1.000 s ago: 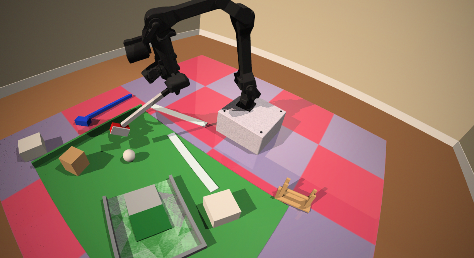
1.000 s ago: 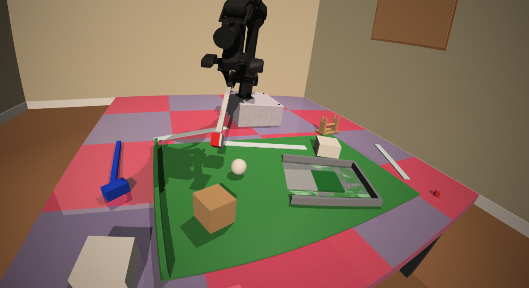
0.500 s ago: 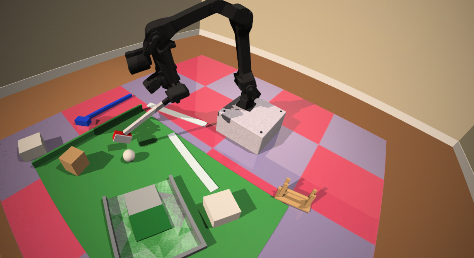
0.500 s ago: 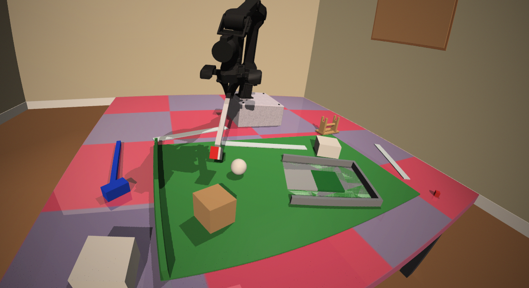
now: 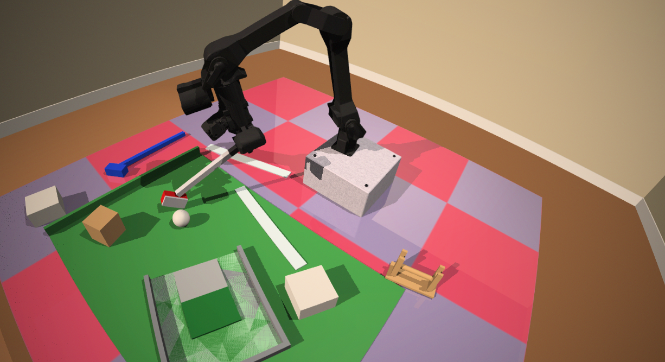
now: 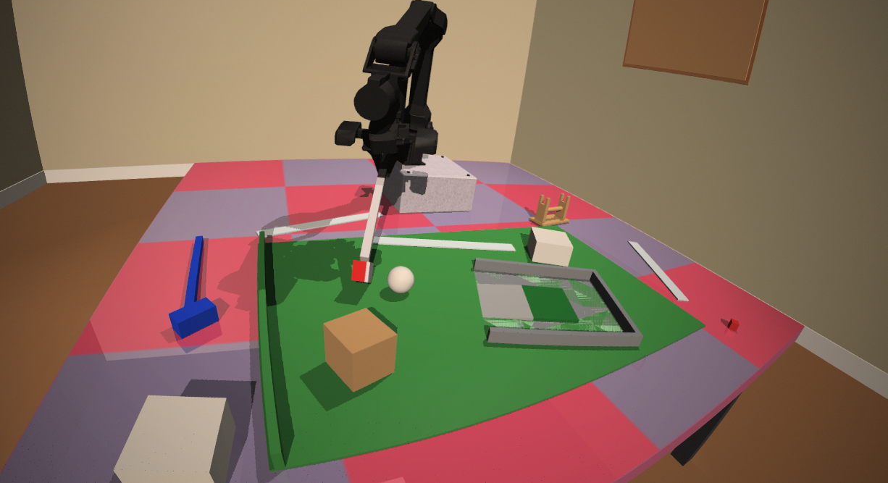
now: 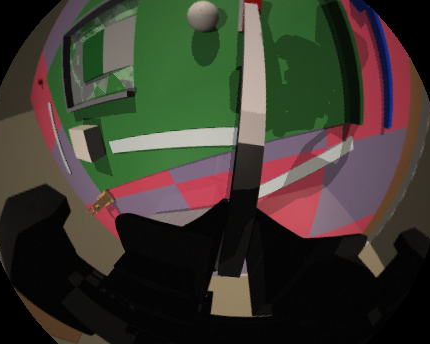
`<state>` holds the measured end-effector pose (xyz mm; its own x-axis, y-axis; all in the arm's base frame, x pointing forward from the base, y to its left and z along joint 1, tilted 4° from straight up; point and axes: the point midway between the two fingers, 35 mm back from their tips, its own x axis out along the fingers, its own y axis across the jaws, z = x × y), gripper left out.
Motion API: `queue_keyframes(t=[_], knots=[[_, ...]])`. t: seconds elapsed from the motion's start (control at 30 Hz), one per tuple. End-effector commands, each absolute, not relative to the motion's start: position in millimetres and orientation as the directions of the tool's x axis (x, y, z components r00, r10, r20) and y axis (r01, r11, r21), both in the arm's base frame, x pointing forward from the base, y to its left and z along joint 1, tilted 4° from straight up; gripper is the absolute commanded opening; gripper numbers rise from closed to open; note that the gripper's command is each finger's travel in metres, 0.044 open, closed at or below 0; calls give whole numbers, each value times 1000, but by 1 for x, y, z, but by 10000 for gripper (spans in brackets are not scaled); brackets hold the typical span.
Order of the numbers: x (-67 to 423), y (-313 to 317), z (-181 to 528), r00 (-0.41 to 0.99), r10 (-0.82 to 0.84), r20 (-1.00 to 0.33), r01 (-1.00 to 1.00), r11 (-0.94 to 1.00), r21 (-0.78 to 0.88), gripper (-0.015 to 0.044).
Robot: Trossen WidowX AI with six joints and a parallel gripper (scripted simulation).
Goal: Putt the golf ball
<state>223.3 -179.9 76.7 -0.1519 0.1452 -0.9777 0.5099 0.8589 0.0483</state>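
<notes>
My gripper [image 5: 235,149] [image 6: 382,168] [image 7: 234,204] is shut on the dark grip end of the red putter [image 5: 203,174] [image 6: 372,222] [image 7: 254,75]. Its pale shaft slants down to a red and white head, low over the green mat. The white golf ball [image 5: 180,218] [image 6: 400,279] [image 7: 203,16] lies on the mat close to the head, with a small gap between them in the exterior view. The head is on the ball's side away from the grey ramp [image 5: 199,278] [image 6: 504,301] [image 7: 119,47]. The raised green [image 5: 211,310] [image 6: 550,303] [image 7: 92,57] adjoins the ramp and holds no ball.
A grey wall [image 5: 265,297] [image 6: 562,337] borders the ramp area. An orange block [image 5: 103,225] [image 6: 360,349] and a cream block [image 5: 311,290] [image 6: 550,246] stand on the mat. A blue putter [image 5: 153,150] [image 6: 193,287] lies beyond the green rail [image 6: 266,355]. A wooden rack [image 5: 415,275] [image 6: 551,211] stands near the mat's corner.
</notes>
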Motion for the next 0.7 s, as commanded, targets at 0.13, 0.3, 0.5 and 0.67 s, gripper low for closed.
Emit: queue_keyframes(t=[0.13, 0.3, 0.5, 0.67], knots=[[223, -180, 77, -152, 145, -978, 510, 859, 48, 0], [223, -181, 77, -152, 145, -978, 510, 859, 48, 0], [214, -197, 74, -150, 142, -978, 513, 857, 46, 0], [208, -206, 72, -149, 141, -979, 514, 856, 44, 0]])
